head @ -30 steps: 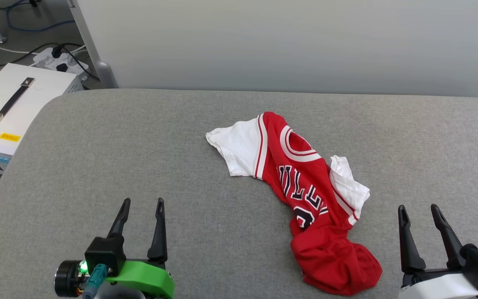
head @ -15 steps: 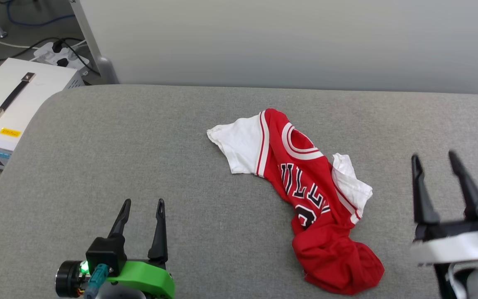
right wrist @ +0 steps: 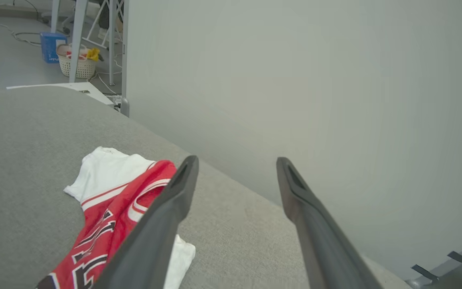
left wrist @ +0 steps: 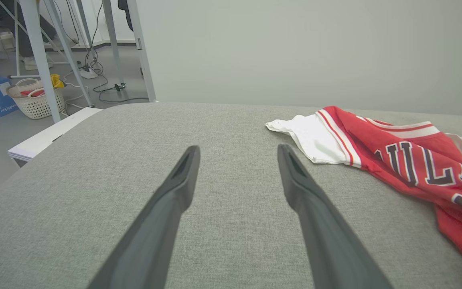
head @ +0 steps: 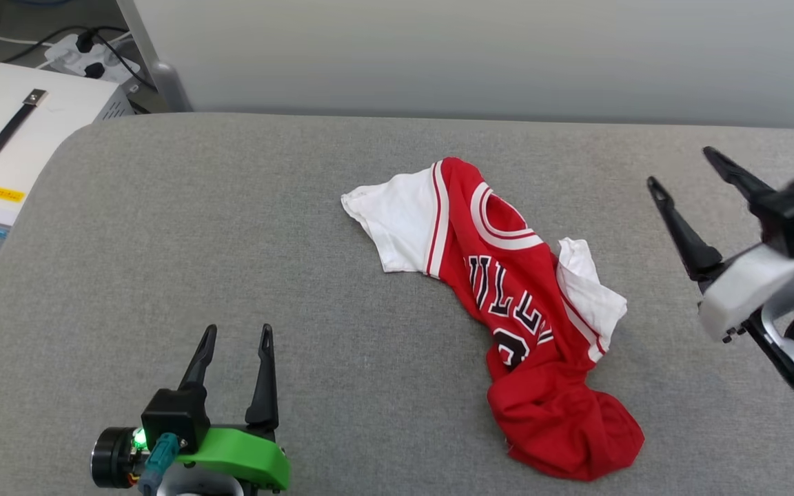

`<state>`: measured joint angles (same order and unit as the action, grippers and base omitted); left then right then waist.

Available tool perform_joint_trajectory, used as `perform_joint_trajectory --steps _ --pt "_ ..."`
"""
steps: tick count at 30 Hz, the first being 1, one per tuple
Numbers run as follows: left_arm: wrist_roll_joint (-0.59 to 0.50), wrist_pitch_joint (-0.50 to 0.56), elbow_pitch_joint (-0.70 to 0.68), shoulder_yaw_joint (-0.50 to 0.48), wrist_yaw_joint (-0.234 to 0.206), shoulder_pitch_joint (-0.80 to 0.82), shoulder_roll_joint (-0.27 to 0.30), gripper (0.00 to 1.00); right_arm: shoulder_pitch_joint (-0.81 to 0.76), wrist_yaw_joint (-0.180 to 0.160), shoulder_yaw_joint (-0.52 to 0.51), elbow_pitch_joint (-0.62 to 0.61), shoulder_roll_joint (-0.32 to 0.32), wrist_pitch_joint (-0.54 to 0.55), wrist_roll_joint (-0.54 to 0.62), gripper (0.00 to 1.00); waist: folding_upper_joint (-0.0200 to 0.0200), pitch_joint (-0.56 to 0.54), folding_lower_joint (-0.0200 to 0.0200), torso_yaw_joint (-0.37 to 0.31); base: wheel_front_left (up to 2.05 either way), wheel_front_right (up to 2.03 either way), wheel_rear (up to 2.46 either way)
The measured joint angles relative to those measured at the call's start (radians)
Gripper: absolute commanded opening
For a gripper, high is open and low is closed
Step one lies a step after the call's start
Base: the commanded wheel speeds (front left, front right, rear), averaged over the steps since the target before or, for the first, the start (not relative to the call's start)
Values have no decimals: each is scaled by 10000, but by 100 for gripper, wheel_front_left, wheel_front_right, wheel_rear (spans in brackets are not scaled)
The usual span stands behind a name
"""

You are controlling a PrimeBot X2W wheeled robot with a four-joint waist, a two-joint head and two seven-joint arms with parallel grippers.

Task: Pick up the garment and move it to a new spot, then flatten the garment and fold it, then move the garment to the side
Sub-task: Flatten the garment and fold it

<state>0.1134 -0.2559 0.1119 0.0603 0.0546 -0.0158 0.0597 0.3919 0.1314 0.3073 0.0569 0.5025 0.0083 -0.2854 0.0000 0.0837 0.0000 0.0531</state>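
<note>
Garment (head: 507,303) is lying crumpled on grey padded surface (head: 231,220), pale wall (head: 438,55) behind. Left gripper (head: 239,331) and right gripper (head: 679,165) are hovering spread wide, gripping nothing.

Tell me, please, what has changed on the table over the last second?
The right gripper rose from the lower right and swung forward, its fingers tilting toward the garment, jaws open, holding nothing. The left gripper stayed put and open; the garment lies crumpled as before.
</note>
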Motion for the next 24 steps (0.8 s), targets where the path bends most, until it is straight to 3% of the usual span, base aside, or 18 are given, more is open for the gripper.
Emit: perform_joint_trajectory --steps 7,12,18,24 --pt "-8 0 -23 8 33 292 -36 100 1192 2 2838 -27 1578 4008 -2801 100 0 430 0 -9 0 0 0" --pt "-6 0 -21 102 33 549 -44 100 1814 0 3845 201 1994 5795 -4167 100 0 769 0 33 0 0 0" --pt "148 0 -17 407 -13 867 -52 100 2201 0 4579 1164 1941 6036 -4514 100 0 1232 0 206 0 0 0" --pt "305 0 15 502 -105 1041 -54 100 2207 0 5367 2385 1615 5300 -4596 100 0 1630 1 446 0 0 0"
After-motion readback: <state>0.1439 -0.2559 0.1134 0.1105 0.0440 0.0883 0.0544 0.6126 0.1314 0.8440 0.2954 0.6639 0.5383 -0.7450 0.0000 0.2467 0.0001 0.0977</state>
